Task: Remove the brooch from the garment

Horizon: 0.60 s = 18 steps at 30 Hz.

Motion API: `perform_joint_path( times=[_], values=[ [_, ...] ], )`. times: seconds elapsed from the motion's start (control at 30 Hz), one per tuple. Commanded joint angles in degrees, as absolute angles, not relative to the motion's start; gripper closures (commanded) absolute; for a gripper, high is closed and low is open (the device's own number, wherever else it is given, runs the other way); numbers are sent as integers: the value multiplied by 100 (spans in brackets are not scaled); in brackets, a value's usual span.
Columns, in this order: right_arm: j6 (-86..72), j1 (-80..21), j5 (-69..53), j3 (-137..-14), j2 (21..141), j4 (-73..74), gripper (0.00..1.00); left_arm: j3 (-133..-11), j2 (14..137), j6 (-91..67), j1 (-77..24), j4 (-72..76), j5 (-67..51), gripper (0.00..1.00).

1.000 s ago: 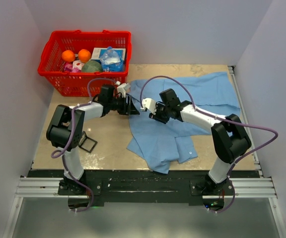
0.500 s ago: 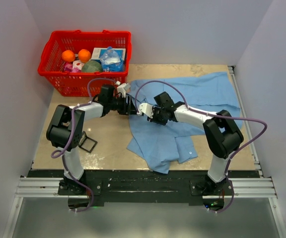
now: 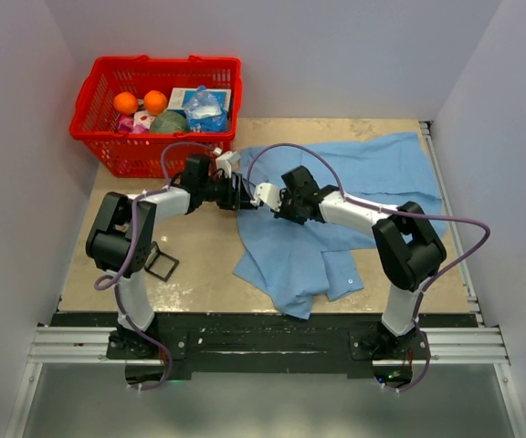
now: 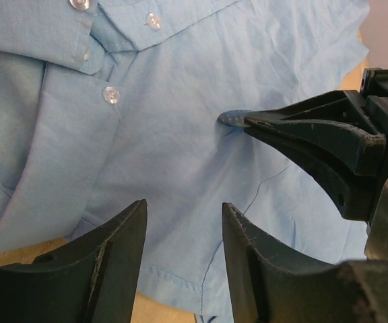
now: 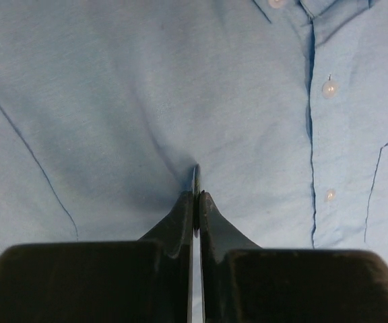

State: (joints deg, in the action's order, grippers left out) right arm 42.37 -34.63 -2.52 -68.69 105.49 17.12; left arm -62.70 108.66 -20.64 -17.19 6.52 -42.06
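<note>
The light blue shirt (image 3: pixel 336 205) lies spread over the right half of the table, and it fills the left wrist view (image 4: pixel 180 134) and the right wrist view (image 5: pixel 113 101). My right gripper (image 5: pixel 196 195) is shut on the brooch (image 5: pixel 196 176), a thin disc seen edge-on between its tips, still against the cloth, which puckers there. In the left wrist view the disc (image 4: pixel 233 119) sticks out at the right gripper's tips (image 4: pixel 249 125). My left gripper (image 4: pixel 184 219) is open over the shirt's hem, facing the right gripper (image 3: pixel 265 195) closely.
A red basket (image 3: pixel 158 109) with fruit and packets stands at the back left. A black square frame (image 3: pixel 161 263) lies by the left arm's base. White shirt buttons (image 4: pixel 110 95) and the placket (image 5: pixel 310 121) lie near the grippers.
My right gripper has closed and come down a little. The left arm has barely moved.
</note>
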Motion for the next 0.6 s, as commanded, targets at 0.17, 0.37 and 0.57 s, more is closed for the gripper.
perform_joint_path(
  times=[0.17, 0.37, 0.57],
  values=[
    [2351, -3437, -254, -6855, 10161, 1257, 100, -6539, 11117, -2294, -1749, 1222, -4974, 47],
    [829, -3419, -878, -6707, 9783, 644, 100, -6846, 11364, -2268, -2003, 1090, -4843, 47],
    [203, -3314, -1230, -6566, 9694, 264, 100, -6838, 11390, -2118, -2206, 958, -4772, 47]
  ],
)
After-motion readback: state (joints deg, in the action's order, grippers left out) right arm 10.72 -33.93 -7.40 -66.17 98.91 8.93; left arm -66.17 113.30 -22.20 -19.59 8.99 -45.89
